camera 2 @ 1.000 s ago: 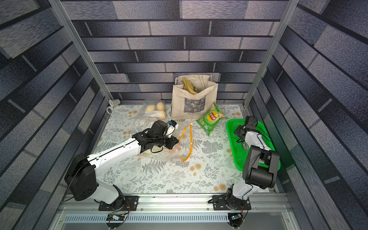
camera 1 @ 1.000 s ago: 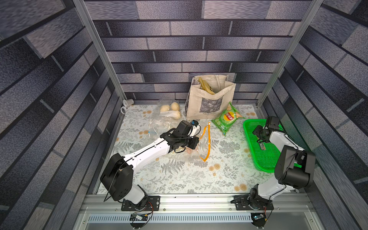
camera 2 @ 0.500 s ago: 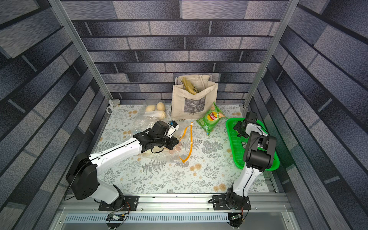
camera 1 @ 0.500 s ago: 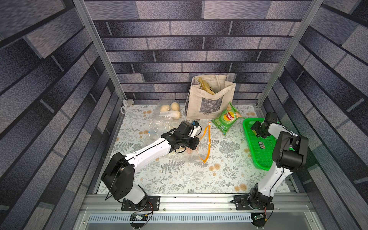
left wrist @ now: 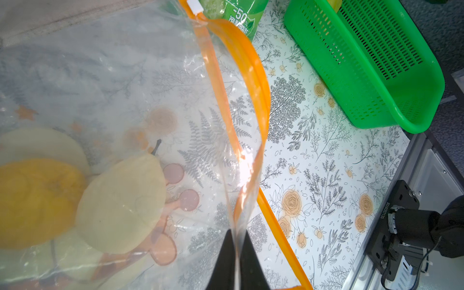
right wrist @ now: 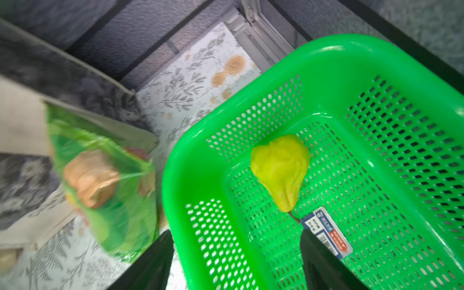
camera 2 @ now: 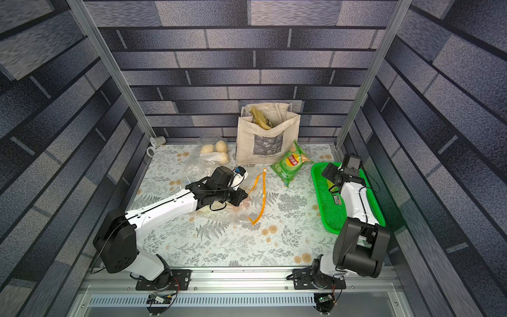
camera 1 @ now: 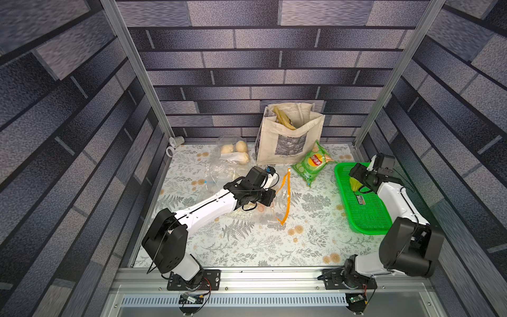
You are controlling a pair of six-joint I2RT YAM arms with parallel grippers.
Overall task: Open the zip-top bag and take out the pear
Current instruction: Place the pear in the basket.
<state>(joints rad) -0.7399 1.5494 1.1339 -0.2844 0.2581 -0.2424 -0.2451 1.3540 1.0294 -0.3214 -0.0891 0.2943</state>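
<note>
- Currently left gripper (left wrist: 236, 241) is clamped on the clear film of the bag (left wrist: 125, 88), just behind the orange zip (left wrist: 253, 75). The film runs straight out from between the closed tips.
- Both zip strips are parted (the mouth gapes toward the basket side). In both top views the bag lies mid-table on the floral mat (camera 1: 247, 241).
- Inside the bag there is a pale fruit (left wrist: 120, 200) with a dark stem and an orange fruit (left wrist: 37, 200) touching it. More pale pieces sit underneath, partly hidden.
- Out of the bag, the pear (right wrist: 280, 170) is yellow-green and lies on its side on the floor of the green basket (right wrist: 376, 62), toward the back end. Its stem tip reaches the edge of a label (right wrist: 326, 231) on the basket floor.
- Over the basket, right gripper (right wrist: 234, 234) hangs with its fingers spread wide. Nothing is between them and they are not touching the pear.
- In a top view the pear (camera 1: 354, 184) shows just beside the right wrist, mostly hidden by it.
- At the table's right edge, the basket sits well apart from the bag. The chips (camera 1: 312, 163) lie between them, toward the back.
- Against the back wall, the tote (camera 1: 288, 137) stands upright, with the chips just beside it.
- Left of the tote, pale round lumps (camera 1: 236, 152) sit in clear wrap (can't tell what they are).
</note>
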